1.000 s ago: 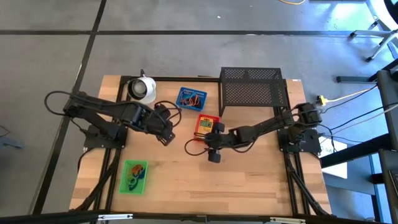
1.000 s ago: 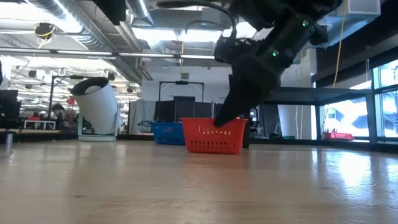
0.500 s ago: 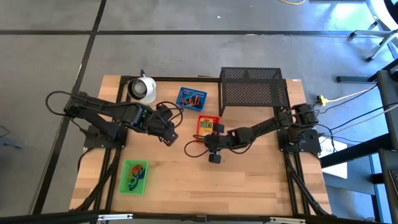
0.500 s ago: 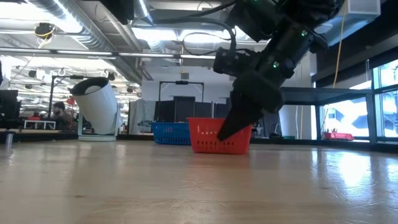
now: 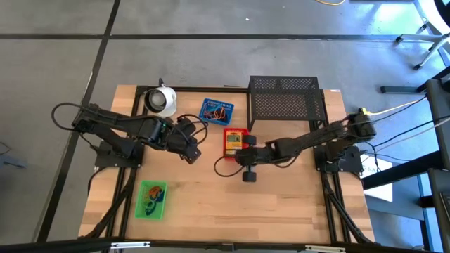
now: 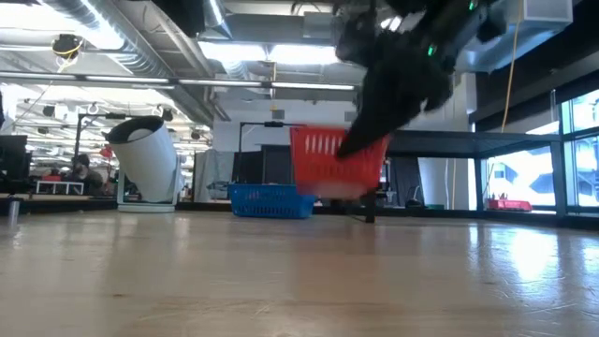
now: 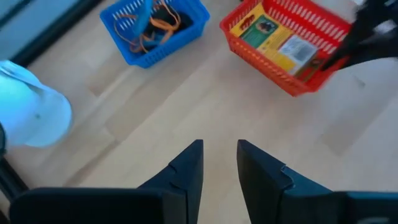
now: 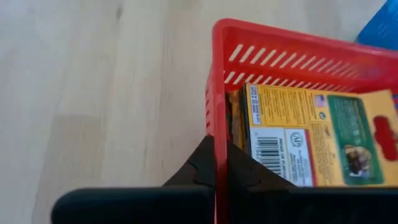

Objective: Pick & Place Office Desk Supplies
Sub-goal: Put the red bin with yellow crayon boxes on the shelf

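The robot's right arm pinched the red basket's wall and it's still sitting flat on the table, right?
Not flat. The low view shows the red basket lifted off the table and tilted. The right gripper does pinch its wall, jaws shut.

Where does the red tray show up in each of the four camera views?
High view: red tray mid-table, below the mesh rack's left corner.
Low view: centre, lifted off the table, above and right of the blue tray.
Left wrist view: top right.
Right wrist view: fills the right half, right gripper shut on its wall.
Shared landmark: the yellow box lying inside it.
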You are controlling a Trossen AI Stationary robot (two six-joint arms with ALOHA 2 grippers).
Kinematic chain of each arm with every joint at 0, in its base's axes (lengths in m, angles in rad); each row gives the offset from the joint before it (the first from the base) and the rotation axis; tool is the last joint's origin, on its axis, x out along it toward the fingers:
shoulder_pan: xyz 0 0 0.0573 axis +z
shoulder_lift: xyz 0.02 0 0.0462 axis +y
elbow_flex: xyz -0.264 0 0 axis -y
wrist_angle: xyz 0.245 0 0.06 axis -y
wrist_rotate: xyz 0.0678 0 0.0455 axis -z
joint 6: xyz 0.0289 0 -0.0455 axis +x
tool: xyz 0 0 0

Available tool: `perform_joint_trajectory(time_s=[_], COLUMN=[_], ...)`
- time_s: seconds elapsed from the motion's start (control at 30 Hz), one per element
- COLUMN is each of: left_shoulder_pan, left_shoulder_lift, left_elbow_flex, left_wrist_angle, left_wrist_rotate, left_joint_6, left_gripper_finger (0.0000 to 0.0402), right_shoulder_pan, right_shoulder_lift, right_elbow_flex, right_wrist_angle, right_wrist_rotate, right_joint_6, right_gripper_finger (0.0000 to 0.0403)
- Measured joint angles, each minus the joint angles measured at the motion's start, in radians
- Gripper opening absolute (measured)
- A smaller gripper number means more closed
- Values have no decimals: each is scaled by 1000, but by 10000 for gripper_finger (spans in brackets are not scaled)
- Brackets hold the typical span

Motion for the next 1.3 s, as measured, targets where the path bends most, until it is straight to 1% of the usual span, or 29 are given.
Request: perform_joint_trajectory(time_s=[0.13, 0.3, 0.4, 0.5, 0.6, 0.67, 0.83, 1.0, 1.17, 1.3], left_shoulder_pan=[1, 1, 1, 1, 1, 1, 1, 1, 2, 17], left_shoulder_lift=[0, 0, 0, 0, 0, 0, 0, 0, 0, 0], left_elbow_flex=[0, 0, 0, 0, 0, 0, 0, 0, 0, 0], left_wrist_angle=[-3, -5, -7, -7, -7, -7, -7, -7, -7, -7], left_wrist_rotate=[-34, -40, -39, -40, -43, -67, -132, -241, -372, -460], left_joint_6=[3, -11, -17, -27, -43, -44, -43, -26, 125, 252], left_gripper_finger=[90, 90, 90, 90, 90, 90, 90, 90, 90, 90], right_shoulder_pan=[0, 0, -1, -8, -36, -62, -138, -275, -403, -507], right_shoulder_lift=[-97, -231, -322, -412, -500, -554, -659, -722, -740, -740], right_elbow_flex=[0, 0, 0, 0, 0, 0, 0, 0, 0, 0], right_wrist_angle=[-12, -38, -84, -176, -323, -422, -639, -763, -851, -951], right_wrist_rotate=[2, -19, -17, 12, 24, 25, 27, 36, 25, -19], right_joint_6=[-94, -132, -148, -158, -164, -165, -221, -303, -358, -404], right_gripper_finger=[3, 2, 2, 1, 1, 1, 1, 2, 3, 4])
